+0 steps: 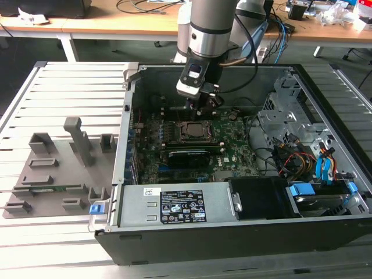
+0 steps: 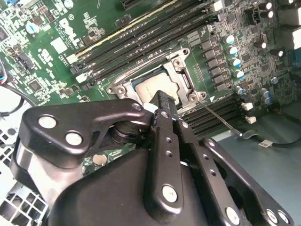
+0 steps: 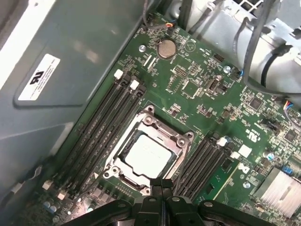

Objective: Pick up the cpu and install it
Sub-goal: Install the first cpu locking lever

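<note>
cpu [image 3: 146, 155]: 1, in socket [image 3: 183, 145] | end effector [image 3: 162, 182]: 1, closed, near socket

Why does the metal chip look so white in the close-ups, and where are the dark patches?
In the first wrist view the cpu reflects light and looks nearly white; the case wall beside it carries soft glare. In the second wrist view the black gripper shows bright edge highlights. In the exterior view the motherboard is dimmer than the table.
</note>
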Robot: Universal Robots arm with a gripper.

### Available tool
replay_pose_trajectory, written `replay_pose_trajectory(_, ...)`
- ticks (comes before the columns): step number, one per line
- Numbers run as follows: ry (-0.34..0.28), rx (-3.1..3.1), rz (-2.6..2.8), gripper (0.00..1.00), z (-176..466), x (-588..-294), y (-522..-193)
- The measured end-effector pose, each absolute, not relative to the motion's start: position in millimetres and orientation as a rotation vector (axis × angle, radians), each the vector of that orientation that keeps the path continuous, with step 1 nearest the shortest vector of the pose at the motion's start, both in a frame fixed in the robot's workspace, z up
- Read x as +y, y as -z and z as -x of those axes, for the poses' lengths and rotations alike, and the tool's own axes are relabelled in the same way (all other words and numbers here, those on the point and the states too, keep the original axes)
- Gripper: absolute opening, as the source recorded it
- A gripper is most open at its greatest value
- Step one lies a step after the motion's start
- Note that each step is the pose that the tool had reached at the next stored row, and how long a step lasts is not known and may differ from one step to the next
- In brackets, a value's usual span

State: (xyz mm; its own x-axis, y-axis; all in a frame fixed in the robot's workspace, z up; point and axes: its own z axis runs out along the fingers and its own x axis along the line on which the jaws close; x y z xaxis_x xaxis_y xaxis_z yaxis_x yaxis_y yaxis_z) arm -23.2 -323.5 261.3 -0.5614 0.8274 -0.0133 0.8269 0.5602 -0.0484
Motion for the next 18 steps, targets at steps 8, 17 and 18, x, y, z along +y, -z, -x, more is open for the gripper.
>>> replay_pose_trajectory(8, -0.078, -2.842, 1.318, 0.11, 23.2, -323.6, -261.3)
replay_pose_trajectory(17, -0.078, -2.918, 1.147, 0.11, 23.2, -323.6, -261.3)
replay_pose_trajectory(18, -0.078, -2.927, 1.125, 0.11, 23.2, -323.6, -261.3)
